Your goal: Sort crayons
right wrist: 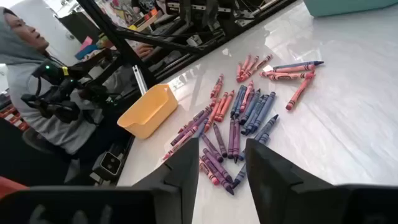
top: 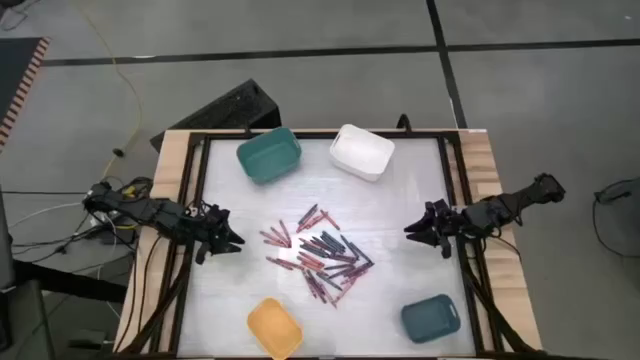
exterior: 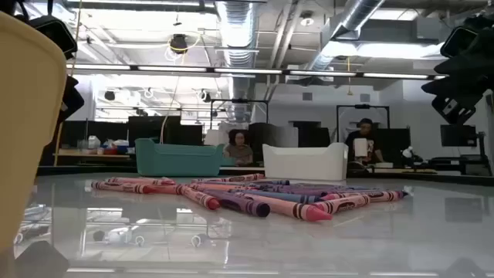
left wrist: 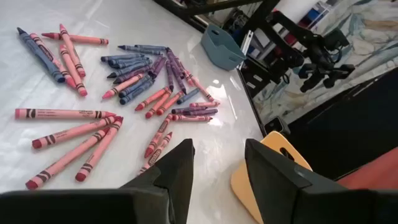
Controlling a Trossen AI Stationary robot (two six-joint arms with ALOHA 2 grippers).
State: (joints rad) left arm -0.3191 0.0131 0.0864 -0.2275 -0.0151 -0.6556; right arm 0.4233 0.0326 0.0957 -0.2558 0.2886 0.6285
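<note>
At table centre, crayons lie crowded.
Both open grippers, left gripper and right gripper, risk pinching two neighbours together.

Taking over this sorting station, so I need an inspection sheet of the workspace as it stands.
Surface: white table, glossy, wood-framed.
Job's things: crayons in one loose pile mid-table, none in a bin.
Clutter: teal bin, white bin, yellow bin, blue-grey bin; all look empty.
Grippers: left gripper and right gripper open, empty, flanking the pile.
Cables: yellow cable on floor.
Surroundings: seated people beyond the table.
</note>
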